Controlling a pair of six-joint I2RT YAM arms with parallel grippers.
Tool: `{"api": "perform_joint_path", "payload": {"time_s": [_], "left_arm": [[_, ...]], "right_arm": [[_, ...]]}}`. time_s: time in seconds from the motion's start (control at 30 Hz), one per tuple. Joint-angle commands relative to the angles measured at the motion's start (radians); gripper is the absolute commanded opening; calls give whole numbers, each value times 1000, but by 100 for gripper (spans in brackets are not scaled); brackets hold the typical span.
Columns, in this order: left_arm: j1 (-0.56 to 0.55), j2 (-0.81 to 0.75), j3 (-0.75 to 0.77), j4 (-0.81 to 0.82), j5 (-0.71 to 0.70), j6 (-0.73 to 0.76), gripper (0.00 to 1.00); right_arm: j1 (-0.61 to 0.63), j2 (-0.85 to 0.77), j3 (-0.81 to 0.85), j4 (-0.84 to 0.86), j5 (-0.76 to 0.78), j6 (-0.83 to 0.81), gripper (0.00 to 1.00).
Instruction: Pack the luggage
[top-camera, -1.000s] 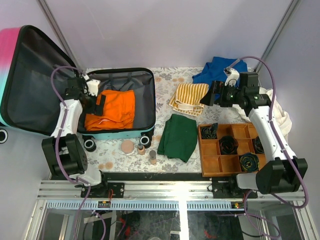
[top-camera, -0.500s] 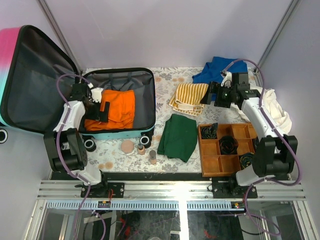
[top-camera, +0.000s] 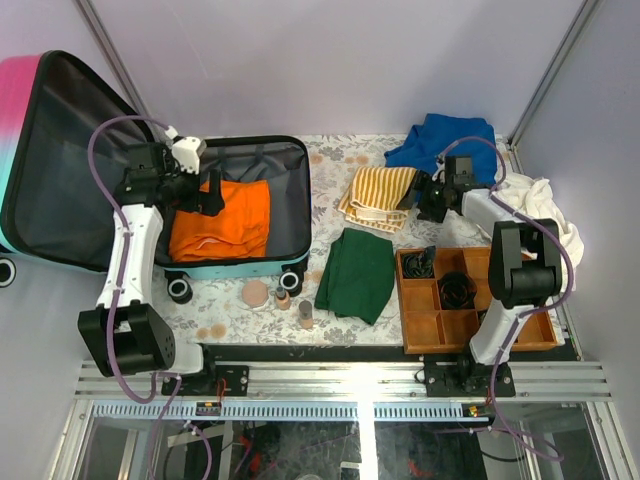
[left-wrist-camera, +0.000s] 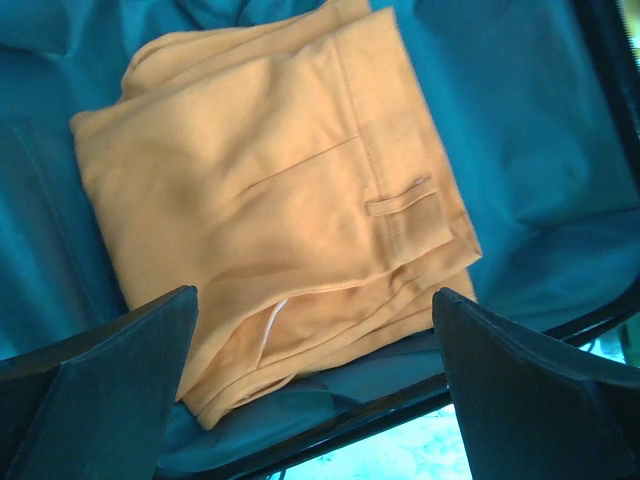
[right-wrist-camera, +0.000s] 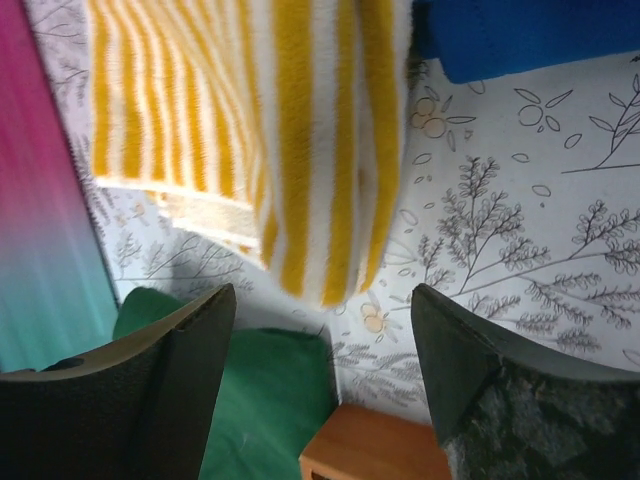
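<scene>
Left gripper (left-wrist-camera: 315, 300) hangs over the folded orange trousers (top-camera: 225, 222), its jaws spread wide and empty. The trousers lie flat in the dark-lined bottom half of the small pink-and-teal hard-shell suitcase (top-camera: 285, 185), which sits open at the left end of the flower-printed table (top-camera: 330, 152), lid thrown back to the left. Across the table the right gripper (top-camera: 412, 194) sits low, just beside the yellow-and-white striped towel (top-camera: 372, 196), jaws apart with nothing between them.

To my eye the trousers are packed and the towel is the piece in hand. Next, I'd guess, the fingers need to push onto the towel's near edge and pinch through all its folds so it doesn't unfurl on the way to the case. A folded dark green cloth (top-camera: 357, 272) and a crumpled blue cloth (top-camera: 440, 140) wait nearby.
</scene>
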Motion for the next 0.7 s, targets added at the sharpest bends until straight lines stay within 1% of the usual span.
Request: {"api": "perform_joint_path", "payload": {"time_s": [0.0,0.2,0.4,0.43,0.47,0.53,0.63,0.67], "left_arm": [[-39,-16,31,11,63,-41,100],[-80,-24,22,28,54,-60,100],[-100,-28,5,40,48,-66,100],[-103,-29,2,43,48,-68,100],[-104,-28,-2,46,48,-71,100],[-109,-29,-6,51,51,-77,100],[-116,-27,-6,52,57,-81,100],[-118,-27,-5,53,58,-82,100]], "right_arm": [[4,62,48,98,17,43,76],[28,148,67,148,61,41,72],[47,208,89,177,21,73,63],[48,216,93,182,19,79,59],[51,221,97,180,16,81,52],[51,218,114,163,13,79,35],[51,167,128,148,6,69,6],[51,144,138,143,4,66,1]]}}
